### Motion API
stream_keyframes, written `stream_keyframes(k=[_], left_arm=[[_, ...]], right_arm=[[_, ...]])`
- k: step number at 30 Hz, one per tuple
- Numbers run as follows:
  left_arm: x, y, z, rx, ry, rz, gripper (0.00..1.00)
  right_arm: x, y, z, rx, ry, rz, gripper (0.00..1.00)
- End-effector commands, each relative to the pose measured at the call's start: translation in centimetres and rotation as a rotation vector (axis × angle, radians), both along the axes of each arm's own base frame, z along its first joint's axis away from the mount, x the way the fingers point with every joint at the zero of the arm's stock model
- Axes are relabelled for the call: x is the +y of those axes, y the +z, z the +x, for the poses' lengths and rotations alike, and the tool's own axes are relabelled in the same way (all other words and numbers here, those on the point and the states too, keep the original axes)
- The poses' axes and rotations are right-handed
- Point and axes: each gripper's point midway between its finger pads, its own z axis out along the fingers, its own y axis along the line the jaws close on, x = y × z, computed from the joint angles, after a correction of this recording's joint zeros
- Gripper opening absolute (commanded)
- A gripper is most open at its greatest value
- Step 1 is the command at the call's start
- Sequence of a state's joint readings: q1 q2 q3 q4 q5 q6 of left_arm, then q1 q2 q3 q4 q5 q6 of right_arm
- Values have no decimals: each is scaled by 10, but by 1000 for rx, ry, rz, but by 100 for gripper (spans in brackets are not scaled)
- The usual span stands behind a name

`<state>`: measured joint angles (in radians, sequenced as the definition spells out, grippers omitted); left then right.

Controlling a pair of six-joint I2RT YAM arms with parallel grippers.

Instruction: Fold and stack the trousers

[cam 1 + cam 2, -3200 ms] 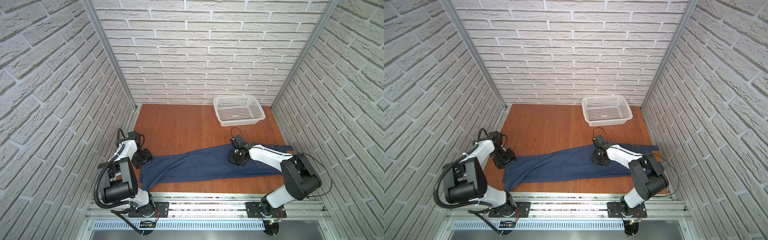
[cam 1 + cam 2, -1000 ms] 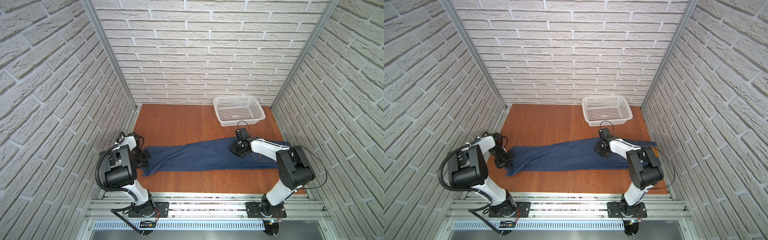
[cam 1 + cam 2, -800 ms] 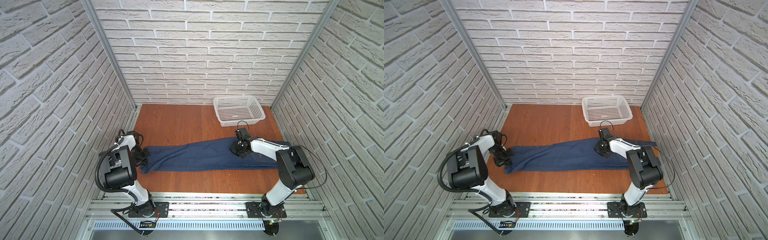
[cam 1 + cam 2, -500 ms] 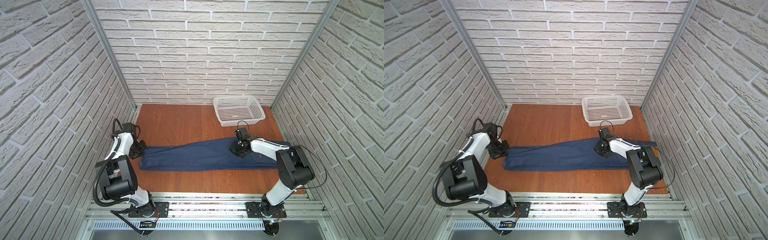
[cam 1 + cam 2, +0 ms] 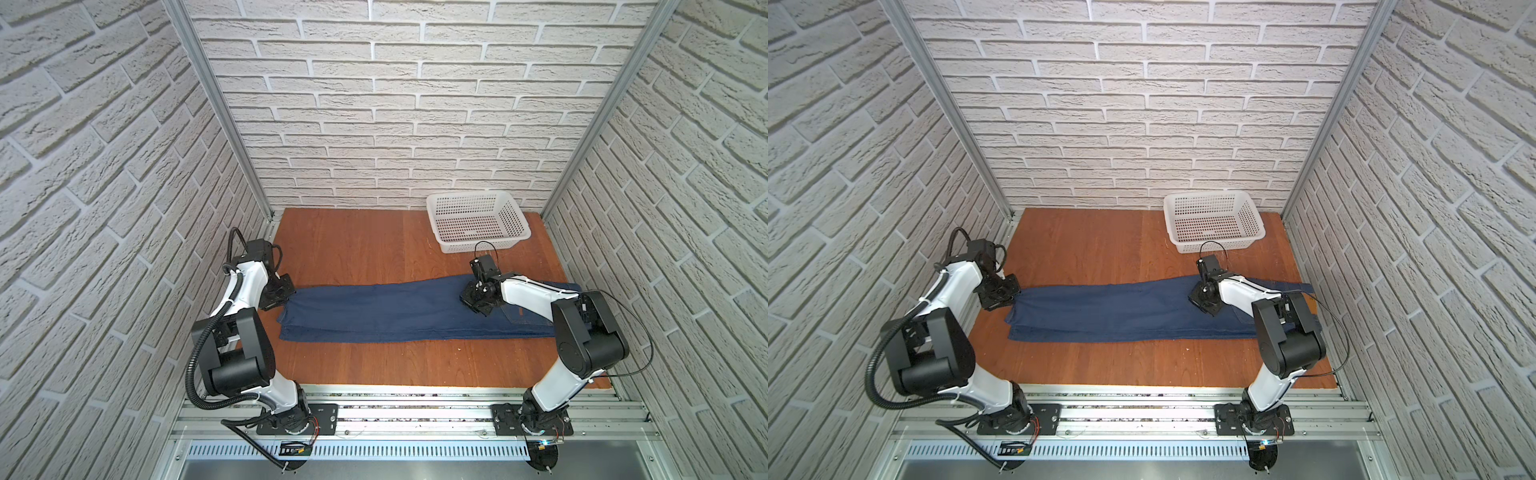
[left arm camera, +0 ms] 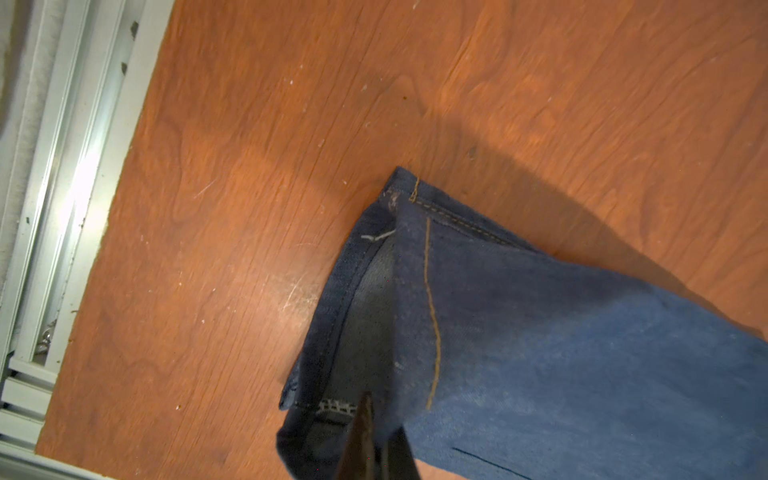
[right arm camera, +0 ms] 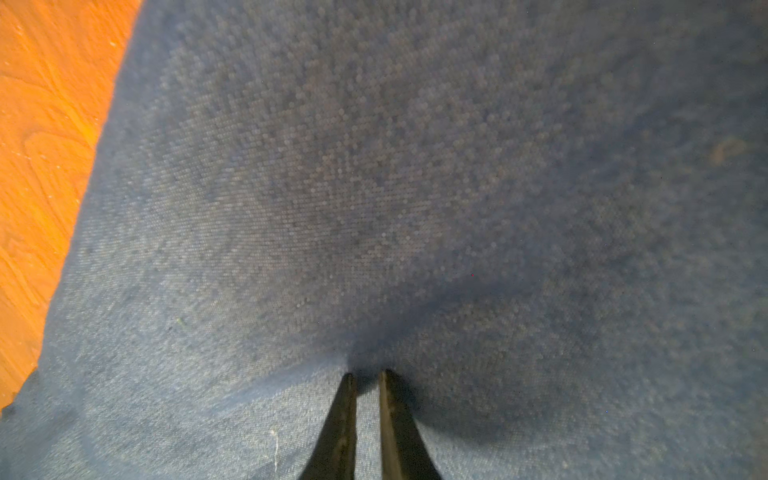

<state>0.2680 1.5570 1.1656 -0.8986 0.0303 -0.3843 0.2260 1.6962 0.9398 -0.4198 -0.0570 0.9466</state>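
The dark blue trousers (image 5: 395,309) (image 5: 1121,309) lie stretched from left to right across the wooden table, one leg laid over the other. My left gripper (image 5: 286,293) (image 5: 1011,296) is at the far corner of the leg ends, shut on the hem. In the left wrist view the gripper (image 6: 380,432) pinches the stitched hem of the trousers (image 6: 540,332). My right gripper (image 5: 473,301) (image 5: 1200,305) bears down on the thigh part. Its fingers (image 7: 368,374) stand almost together, pinching a small pucker of the denim (image 7: 374,166).
A white mesh basket (image 5: 482,245) (image 5: 1214,245) stands at the back right, just beyond the right gripper. The metal side rail (image 6: 62,187) runs close to the left gripper. Bare wood (image 5: 353,245) lies behind the trousers and in front of them.
My left gripper has carried the hem toward the back and a little left, and the upper leg end is now held up off the table. The right gripper has moved toward the back with the thigh.
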Motion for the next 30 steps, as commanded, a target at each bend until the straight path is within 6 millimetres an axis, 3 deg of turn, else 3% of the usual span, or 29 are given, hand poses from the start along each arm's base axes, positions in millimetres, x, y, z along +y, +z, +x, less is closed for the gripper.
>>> stream_keyframes(k=[1, 5, 7, 13, 17, 18, 20, 22, 27, 30], left_arm=[[7, 25, 20, -81, -21, 35, 0], [5, 37, 22, -96, -28, 26, 0], [4, 32, 14, -75, -30, 30, 0], [12, -12, -24, 65, 8, 14, 0], [14, -34, -39, 173, 17, 6, 2], [15, -36, -40, 186, 18, 10, 8], [22, -34, -41, 205, 30, 44, 38], [24, -25, -35, 179, 28, 54, 55], [20, 9, -17, 56, 22, 67, 72], [11, 7, -23, 52, 44, 26, 74]], right_arm=[[-25, -23, -36, 153, -21, -114, 15], [-23, -23, -35, 153, -21, -113, 15], [-23, -22, -34, 152, -21, -112, 15], [-23, -22, -35, 155, -13, -122, 15], [-23, -22, -36, 160, -9, -129, 15], [-24, -22, -36, 161, -8, -129, 15], [-24, -21, -36, 158, -8, -130, 15], [-24, -19, -35, 156, -8, -131, 15], [-24, -14, -35, 147, -4, -134, 16], [-22, -10, -36, 140, 3, -132, 16]])
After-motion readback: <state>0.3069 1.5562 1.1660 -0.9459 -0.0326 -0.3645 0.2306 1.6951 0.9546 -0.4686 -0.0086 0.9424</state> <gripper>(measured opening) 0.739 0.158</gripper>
